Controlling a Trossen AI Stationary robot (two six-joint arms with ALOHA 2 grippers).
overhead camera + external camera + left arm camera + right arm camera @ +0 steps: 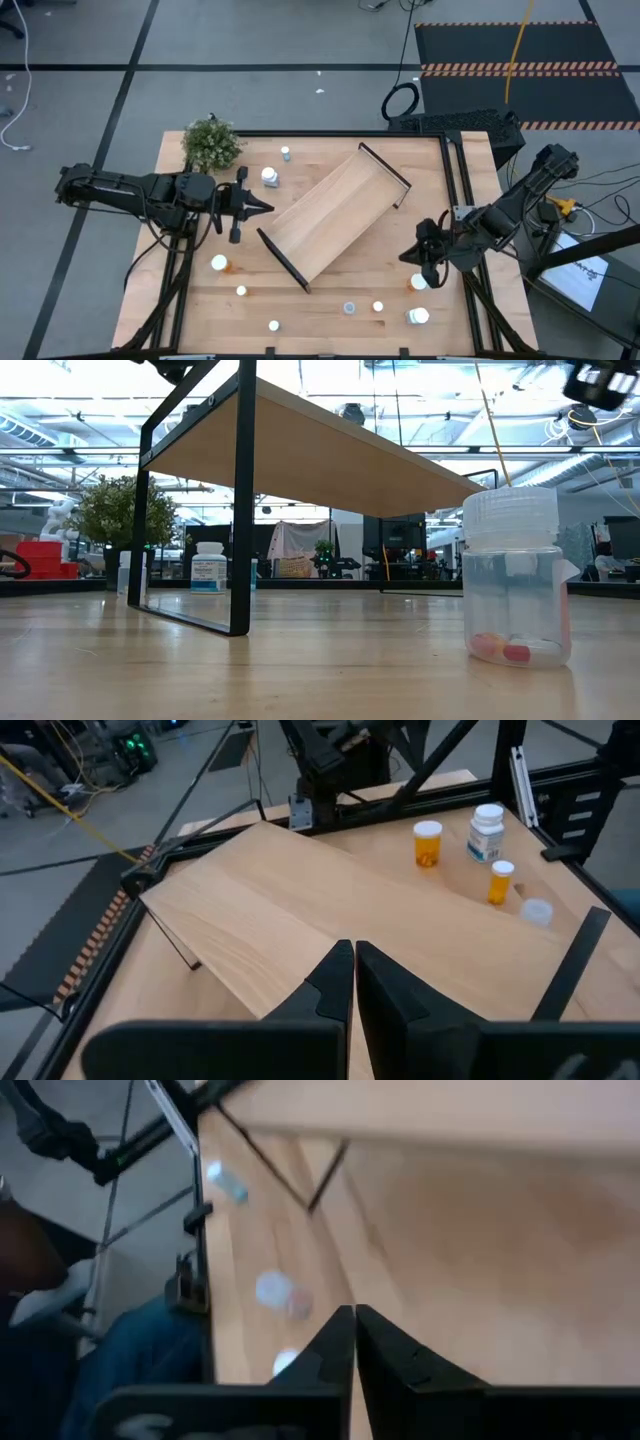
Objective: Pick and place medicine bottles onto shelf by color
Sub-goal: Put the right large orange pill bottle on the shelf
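Pincer of the right arm [432, 262], fingers pressed together and holding nothing, hovers by an orange bottle [418, 283] near the bench's edge (shelf [335, 222] bare): approach step; next, spread and descend.

Non-task items: small green bushy plant [211, 144] at the table's far-left corner, also visible in the low view [118, 512]. Wooden tabletop [330, 300] with black frame rails. Black floor mat with orange striped edging [520, 60] beyond the table. Coiled black cable [401, 101] on the grey floor near it.
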